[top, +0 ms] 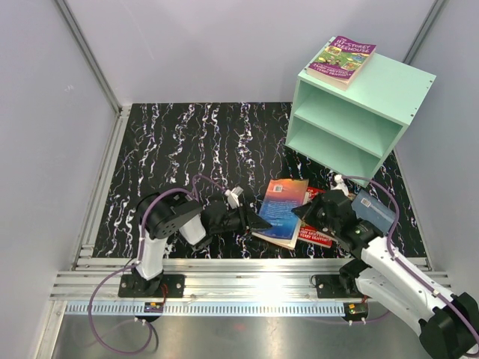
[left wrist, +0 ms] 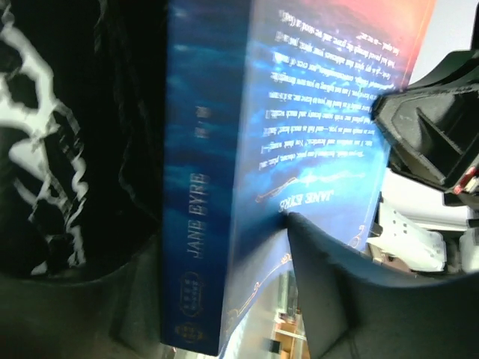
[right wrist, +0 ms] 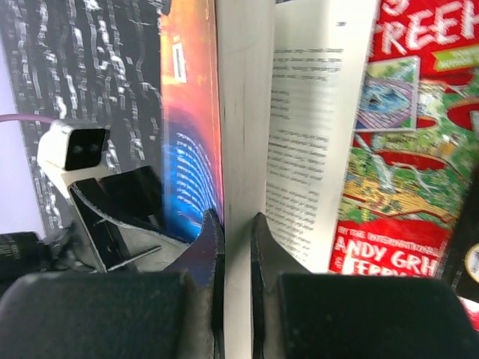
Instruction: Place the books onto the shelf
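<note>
Right pincer (right wrist: 236, 224) fingers, closest to the lens in the right wrist view, are pinched tight on a thin wad of pages at the open edge of the blue-orange book (right wrist: 191, 120). Its sunset cover is on one side of the grip and a printed page on the other. Seen from above with the arm bases at 6, the book sits at about 5 o'clock on the desk (top: 187, 149). It rests partly on the red "13-Storey Treehouse" (right wrist: 404, 172), which lies flat and pokes out at its 4 o'clock. A sliver of a black cover (right wrist: 458, 247) shows beside the red one, too little to say how it lies.

From 9 o'clock the left pincer (top: 260, 221) meets the same book on its spine side. Its wrist view shows one finger laid across the back cover, but whether the jaws press the book or merely straddle it cannot be told.

Up at 1 o'clock stands the mint-green shelf (top: 393, 86), its two compartments facing the arms with no book inside either. The purple-green "117-Storey Treehouse" (top: 343, 60) lies flat on its top, at the far left corner.

By this showing, one book is on the unit, though on the roof and not in a compartment. The blue-orange one looks to be mid-pickup between the two arms. The red one, and the black one as far as can be seen, wait on the desk, so the larger share of the job appears left to do.
</note>
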`<state>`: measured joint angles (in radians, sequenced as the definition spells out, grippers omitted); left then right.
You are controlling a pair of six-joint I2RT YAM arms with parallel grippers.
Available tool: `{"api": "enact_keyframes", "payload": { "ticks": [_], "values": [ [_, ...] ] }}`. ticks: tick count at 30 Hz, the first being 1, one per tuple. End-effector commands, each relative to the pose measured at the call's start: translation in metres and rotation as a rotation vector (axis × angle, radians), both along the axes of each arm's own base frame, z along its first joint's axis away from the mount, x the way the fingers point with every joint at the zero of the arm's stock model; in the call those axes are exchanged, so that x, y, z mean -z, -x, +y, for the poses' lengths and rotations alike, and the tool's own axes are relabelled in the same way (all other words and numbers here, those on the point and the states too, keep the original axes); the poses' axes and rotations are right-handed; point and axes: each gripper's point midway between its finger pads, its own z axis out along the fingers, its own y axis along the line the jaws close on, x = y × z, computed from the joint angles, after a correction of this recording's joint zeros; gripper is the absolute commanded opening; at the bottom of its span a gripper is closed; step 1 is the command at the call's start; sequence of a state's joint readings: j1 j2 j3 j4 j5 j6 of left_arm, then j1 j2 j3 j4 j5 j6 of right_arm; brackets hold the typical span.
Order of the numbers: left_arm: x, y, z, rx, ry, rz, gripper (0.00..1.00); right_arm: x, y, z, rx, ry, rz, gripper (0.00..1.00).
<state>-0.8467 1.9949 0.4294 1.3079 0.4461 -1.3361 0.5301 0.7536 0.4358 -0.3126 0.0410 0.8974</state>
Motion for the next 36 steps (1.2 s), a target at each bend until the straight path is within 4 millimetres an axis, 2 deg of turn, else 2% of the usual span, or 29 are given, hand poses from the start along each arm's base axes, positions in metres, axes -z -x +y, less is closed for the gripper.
{"api": "enact_keyframes", "payload": {
  "ticks": [1,2,4,5,6,7,8,9,10,11,12,13,14,15,16,17,18,23,27,31,32,36],
  "values": [
    [-0.072,0.005,-0.006,0.053,0.263,-0.210,0.42,-0.058,-0.023,0.017,0.028,-0.180,-0.189,0.00],
    [-0.074,0.005,-0.006,0.055,0.262,-0.211,0.23,-0.055,-0.022,0.016,0.026,-0.177,-0.184,0.00],
    [-0.077,0.004,-0.008,0.058,0.253,-0.226,0.08,-0.052,-0.020,0.017,0.015,-0.172,-0.178,0.00],
    [-0.072,0.002,-0.009,0.059,0.224,-0.210,0.00,-0.052,-0.020,0.018,0.009,-0.168,-0.181,0.00],
    [-0.076,0.001,-0.009,0.055,0.215,-0.233,0.00,-0.054,-0.021,0.019,-0.001,-0.164,-0.179,0.04],
    [-0.068,0.000,-0.009,0.055,0.170,-0.214,0.00,-0.054,-0.021,0.019,-0.011,-0.149,-0.182,0.36],
    [-0.067,-0.001,-0.009,0.054,0.148,-0.220,0.00,-0.054,-0.020,0.019,-0.016,-0.135,-0.176,0.62],
    [-0.078,-0.005,-0.008,0.043,0.139,-0.272,0.00,-0.060,-0.023,0.019,-0.021,-0.128,-0.187,0.79],
    [-0.062,-0.005,-0.006,0.046,0.057,-0.231,0.00,-0.062,-0.024,0.017,-0.023,-0.101,-0.191,0.99],
    [-0.068,-0.010,-0.007,0.042,0.035,-0.252,0.00,-0.058,-0.021,0.015,-0.028,-0.073,-0.170,1.00],
    [-0.086,-0.017,-0.005,0.021,0.016,-0.337,0.00,-0.064,-0.025,0.013,-0.023,-0.056,-0.178,1.00],
    [-0.065,-0.016,0.002,0.026,-0.110,-0.284,0.00,-0.060,-0.023,0.011,-0.031,-0.023,-0.163,1.00],
    [-0.069,-0.021,0.004,0.019,-0.157,-0.311,0.00,-0.060,-0.023,0.010,-0.033,-0.016,-0.156,1.00],
    [-0.097,-0.034,0.002,-0.009,-0.168,-0.407,0.00,-0.059,-0.022,0.012,-0.045,-0.015,-0.146,1.00],
    [-0.093,-0.034,0.007,-0.006,-0.226,-0.387,0.00,-0.056,-0.021,0.013,-0.052,-0.014,-0.135,1.00],
    [-0.101,-0.037,0.007,-0.011,-0.232,-0.405,0.00,-0.054,-0.020,0.014,-0.057,-0.015,-0.127,1.00],
    [-0.122,-0.043,0.005,-0.018,-0.211,-0.445,0.00,-0.048,-0.018,0.014,-0.060,-0.018,-0.113,1.00],
    [-0.145,-0.045,0.000,-0.012,-0.183,-0.439,0.00,-0.040,-0.014,0.017,-0.043,-0.086,-0.127,1.00],
    [-0.169,-0.041,-0.001,-0.016,-0.111,-0.435,0.00,-0.045,-0.012,0.024,-0.067,-0.134,-0.148,1.00],
    [-0.204,-0.037,0.002,-0.016,-0.016,-0.448,0.00,-0.046,-0.014,0.028,-0.073,-0.170,-0.168,1.00],
    [-0.215,-0.038,0.006,-0.026,0.013,-0.447,0.00,-0.041,-0.013,0.030,-0.076,-0.181,-0.160,1.00],
    [-0.251,-0.033,0.013,-0.030,0.093,-0.466,0.00,-0.050,-0.011,0.039,-0.085,-0.300,-0.207,1.00]
  ]
}}
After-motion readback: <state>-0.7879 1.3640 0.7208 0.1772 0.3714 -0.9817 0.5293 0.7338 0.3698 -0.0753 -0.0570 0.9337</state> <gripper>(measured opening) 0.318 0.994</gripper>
